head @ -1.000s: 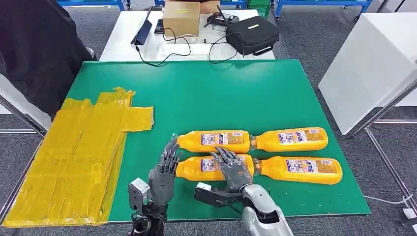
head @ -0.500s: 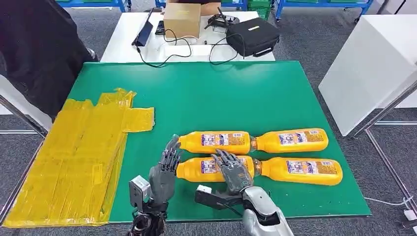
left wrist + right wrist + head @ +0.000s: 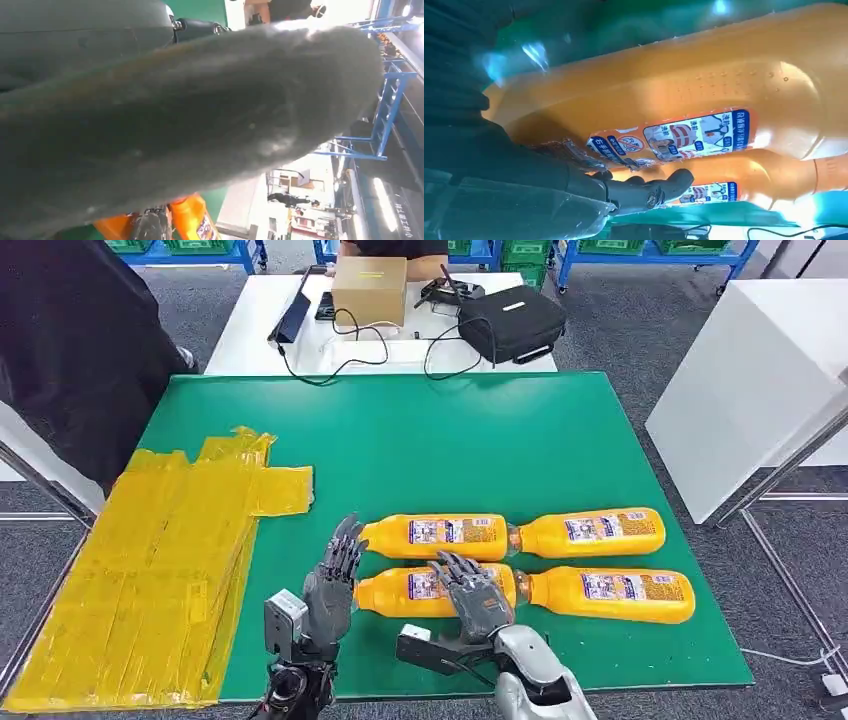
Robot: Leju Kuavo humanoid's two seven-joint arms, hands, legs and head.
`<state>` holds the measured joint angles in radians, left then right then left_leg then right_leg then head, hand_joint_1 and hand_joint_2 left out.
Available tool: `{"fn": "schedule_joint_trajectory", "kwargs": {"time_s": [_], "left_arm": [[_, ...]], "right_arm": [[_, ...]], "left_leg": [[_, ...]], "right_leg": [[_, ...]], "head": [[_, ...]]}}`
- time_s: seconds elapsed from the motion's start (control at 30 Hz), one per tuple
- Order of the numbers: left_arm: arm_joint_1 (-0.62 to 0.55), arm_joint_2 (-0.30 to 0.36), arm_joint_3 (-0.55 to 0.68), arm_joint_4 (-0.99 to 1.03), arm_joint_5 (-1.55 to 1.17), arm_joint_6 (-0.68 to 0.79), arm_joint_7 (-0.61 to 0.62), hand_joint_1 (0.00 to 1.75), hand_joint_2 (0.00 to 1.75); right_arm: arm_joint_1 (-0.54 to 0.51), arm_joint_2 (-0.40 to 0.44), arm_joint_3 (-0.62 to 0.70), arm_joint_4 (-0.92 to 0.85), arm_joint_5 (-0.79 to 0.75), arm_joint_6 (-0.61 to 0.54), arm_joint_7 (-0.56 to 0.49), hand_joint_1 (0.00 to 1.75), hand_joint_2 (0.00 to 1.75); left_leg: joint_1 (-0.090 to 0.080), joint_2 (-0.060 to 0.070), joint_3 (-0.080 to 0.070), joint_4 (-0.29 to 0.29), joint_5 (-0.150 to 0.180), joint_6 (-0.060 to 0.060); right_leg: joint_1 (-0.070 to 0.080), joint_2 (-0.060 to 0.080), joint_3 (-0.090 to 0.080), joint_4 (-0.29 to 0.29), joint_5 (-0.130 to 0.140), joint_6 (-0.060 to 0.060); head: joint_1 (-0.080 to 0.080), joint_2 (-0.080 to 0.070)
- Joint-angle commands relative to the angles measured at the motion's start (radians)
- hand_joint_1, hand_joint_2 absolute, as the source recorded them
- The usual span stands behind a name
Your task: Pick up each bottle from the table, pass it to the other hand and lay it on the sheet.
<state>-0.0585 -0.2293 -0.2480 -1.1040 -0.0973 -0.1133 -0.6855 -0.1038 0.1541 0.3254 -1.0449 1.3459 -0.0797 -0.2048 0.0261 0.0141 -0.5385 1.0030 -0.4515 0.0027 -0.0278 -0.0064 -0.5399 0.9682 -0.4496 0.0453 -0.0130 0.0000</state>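
Four orange bottles lie on the green table (image 3: pixel 420 440) in two rows. My right hand (image 3: pixel 472 596) lies on top of the near-left bottle (image 3: pixel 415 590) (image 3: pixel 674 95), fingers stretched across its label, and the bottle rests on the table. My left hand (image 3: pixel 333 580) stands upright just left of that bottle's cap end, fingers apart and holding nothing. Behind lies the far-left bottle (image 3: pixel 435 536) (image 3: pixel 734 185), with the far-right bottle (image 3: pixel 590 531) and the near-right bottle (image 3: pixel 612 594) beside them. The yellow sheet (image 3: pixel 150 570) covers the table's left side. An orange bottle (image 3: pixel 192 220) shows past my left thumb.
A person in dark clothes (image 3: pixel 70 340) stands at the table's far left corner. Behind the green table a white table (image 3: pixel 250 330) carries a cardboard box (image 3: pixel 368 285), a black bag (image 3: pixel 512 312) and cables. A white block (image 3: pixel 750 370) stands to the right.
The whole picture has slid down a little, so the camera moved. Both hands stay at nearly the same spots by the near-left bottle, and the bottles have not moved.
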Motion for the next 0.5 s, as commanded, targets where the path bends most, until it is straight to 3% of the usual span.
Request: {"fn": "schedule_joint_trajectory", "kwargs": {"time_s": [0.03,0.07,0.1,0.17,0.2,0.3,0.4,0.47,0.5], "left_arm": [[-0.006,0.041,-0.028,0.054,0.013,-0.004,-0.013,0.0,0.0],[-0.003,0.042,-0.028,0.049,0.015,-0.005,-0.013,0.0,0.0],[0.001,0.042,-0.029,0.043,0.015,-0.002,-0.013,0.0,0.0],[0.005,0.041,-0.032,0.04,0.013,0.001,-0.013,0.0,0.0],[0.013,0.04,-0.037,0.03,0.012,0.007,-0.013,0.0,0.0],[0.021,0.04,-0.054,0.012,0.015,0.009,-0.013,0.0,0.0],[0.02,0.033,-0.06,0.028,0.015,0.008,-0.013,0.0,0.0],[0.016,0.032,-0.064,0.026,0.015,0.011,-0.013,0.0,0.0],[0.01,0.031,-0.064,0.029,0.014,0.014,-0.013,0.0,0.0]], "right_arm": [[0.129,-0.063,-0.032,0.182,-0.023,0.054,0.035,0.0,1.75],[0.132,-0.064,-0.03,0.184,-0.024,0.053,0.037,0.0,1.75],[0.138,-0.069,-0.027,0.181,-0.025,0.052,0.038,0.0,1.75],[0.152,-0.08,-0.025,0.177,-0.023,0.048,0.04,0.0,1.75],[0.172,-0.094,-0.015,0.149,-0.011,0.036,0.053,0.0,1.75],[0.204,-0.108,-0.011,0.098,-0.016,0.059,0.074,0.0,1.75],[0.235,-0.116,-0.016,0.069,-0.024,0.079,0.097,0.0,1.75],[0.252,-0.123,-0.02,0.045,-0.038,0.088,0.103,0.0,1.75],[0.255,-0.128,-0.021,0.044,-0.045,0.097,0.107,0.0,1.75]], "left_leg": [[0.001,-0.008,-0.014,0.003,0.005,0.001],[0.001,-0.005,-0.006,0.003,0.002,0.001],[0.001,-0.008,-0.014,0.003,0.004,0.001],[0.001,-0.009,-0.014,0.002,0.005,0.001],[0.001,-0.006,-0.005,0.002,0.002,0.0],[0.001,-0.012,-0.018,0.001,0.006,0.001],[0.001,-0.01,-0.005,0.004,0.0,0.001],[0.001,-0.013,-0.015,0.005,0.003,0.002],[0.0,-0.012,-0.006,0.002,0.002,0.002]], "right_leg": [[0.001,-0.007,-0.01,0.001,0.003,-0.003],[0.001,-0.004,-0.004,0.002,0.001,-0.003],[0.001,-0.007,-0.011,0.002,0.002,-0.004],[0.001,-0.007,-0.01,0.0,0.003,-0.004],[0.001,-0.005,-0.003,0.001,0.0,-0.003],[0.001,-0.01,-0.013,-0.001,0.003,-0.004],[0.001,-0.009,-0.001,0.001,-0.004,0.0],[0.001,-0.012,-0.008,0.001,-0.001,-0.001],[0.0,-0.012,-0.001,-0.001,-0.004,0.0]], "head": [[0.0,0.0],[0.0,0.0],[0.0,0.0],[0.0,0.0],[0.0,0.0],[0.0,0.0],[0.0,0.0],[0.0,0.0],[0.0,0.0]]}}
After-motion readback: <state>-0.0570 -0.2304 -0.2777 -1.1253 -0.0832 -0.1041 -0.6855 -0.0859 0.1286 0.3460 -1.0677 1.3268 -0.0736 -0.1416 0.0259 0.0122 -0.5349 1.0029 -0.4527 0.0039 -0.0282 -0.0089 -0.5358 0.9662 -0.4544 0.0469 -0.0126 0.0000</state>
